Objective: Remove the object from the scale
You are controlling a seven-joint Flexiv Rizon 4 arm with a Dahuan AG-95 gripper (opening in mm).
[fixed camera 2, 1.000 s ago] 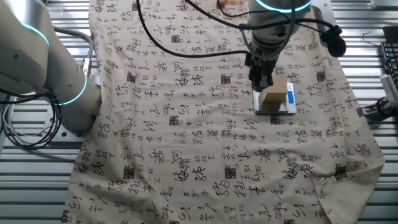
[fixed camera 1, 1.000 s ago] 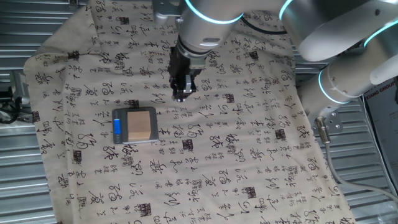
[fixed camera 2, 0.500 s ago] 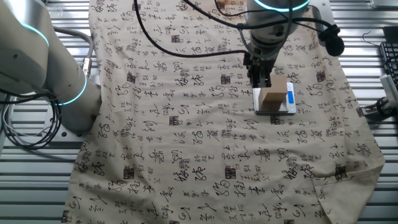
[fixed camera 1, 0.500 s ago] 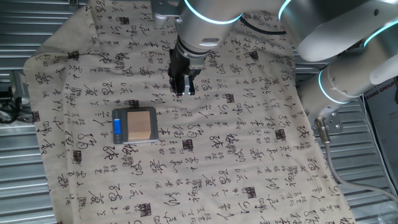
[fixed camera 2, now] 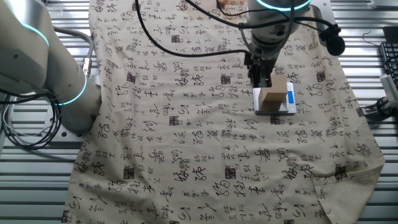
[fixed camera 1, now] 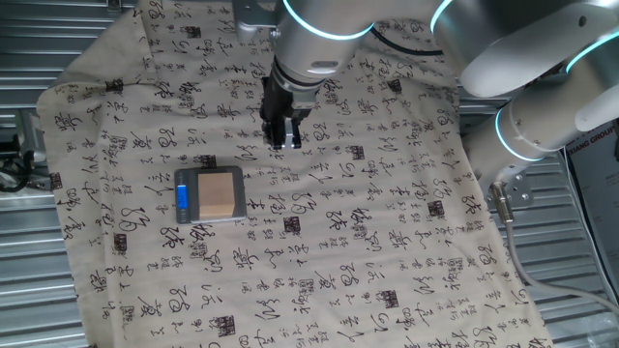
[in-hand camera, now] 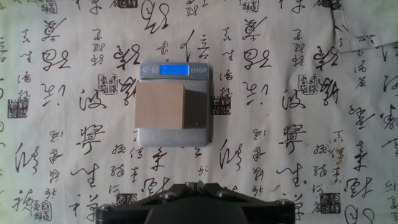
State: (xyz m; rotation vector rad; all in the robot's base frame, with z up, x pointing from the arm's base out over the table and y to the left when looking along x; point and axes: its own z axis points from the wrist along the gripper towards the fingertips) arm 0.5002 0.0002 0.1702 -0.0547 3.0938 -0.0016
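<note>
Clearly the block (in-hand camera: 160, 106) sits on the scale (in-hand camera: 175, 136), ahead of the gripper (fixed camera 1: 279, 143), whose fingers look pressed together, holding nothing. It seems light, rigid and wooden; its flat opposite side faces suit the jaws, once spread.

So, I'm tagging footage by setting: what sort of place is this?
Probably a robotics lab bench: a ribbed metal table draped with a calligraphy-print cloth, a small scale carrying a tan block, and the robot's own arm alongside.

Bright even light, soft shadows (hand view sharp)
</note>
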